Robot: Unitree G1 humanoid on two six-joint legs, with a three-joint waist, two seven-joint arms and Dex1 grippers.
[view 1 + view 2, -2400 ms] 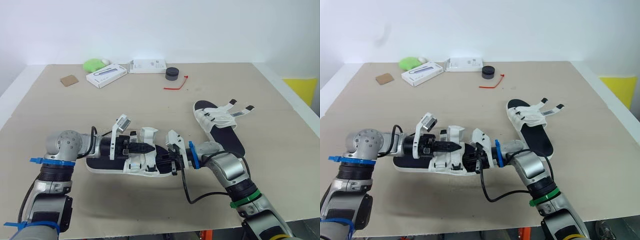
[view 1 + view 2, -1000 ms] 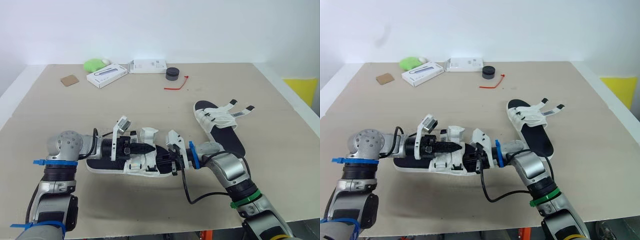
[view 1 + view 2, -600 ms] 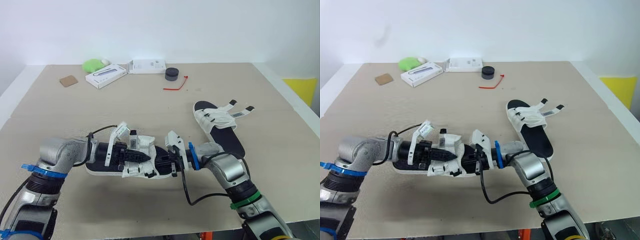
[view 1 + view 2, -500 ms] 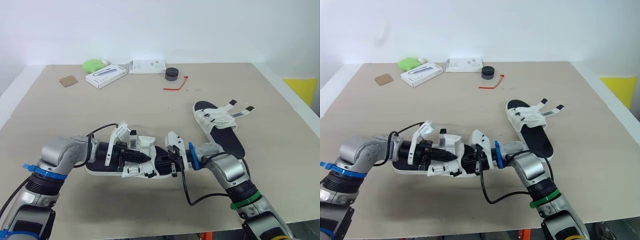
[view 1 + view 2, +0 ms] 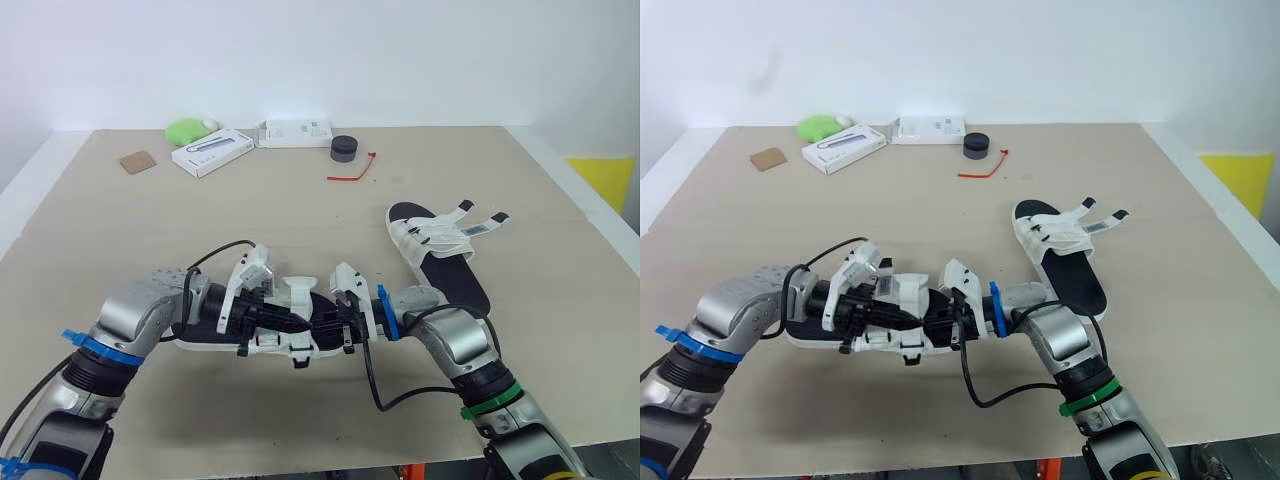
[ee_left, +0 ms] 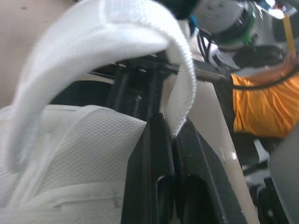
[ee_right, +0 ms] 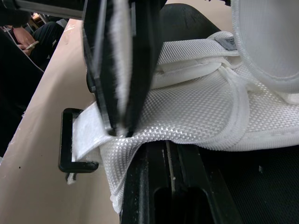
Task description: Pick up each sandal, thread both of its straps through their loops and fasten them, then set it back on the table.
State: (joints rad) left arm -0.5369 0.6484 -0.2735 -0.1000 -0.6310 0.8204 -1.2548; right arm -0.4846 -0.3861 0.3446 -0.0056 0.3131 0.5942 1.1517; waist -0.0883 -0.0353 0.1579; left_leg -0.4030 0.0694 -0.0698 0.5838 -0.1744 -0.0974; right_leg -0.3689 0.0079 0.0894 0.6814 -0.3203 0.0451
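Currently your left gripper has its jaws pinched together on the white woven strap of the near white-and-black sandal, which lies on the beige table between your arms; your right gripper is clamped on its white mesh upper, near a black rectangular loop; from the head views, both sets of fingertips are lost among the straps; the second black-soled sandal lies apart, to the right.
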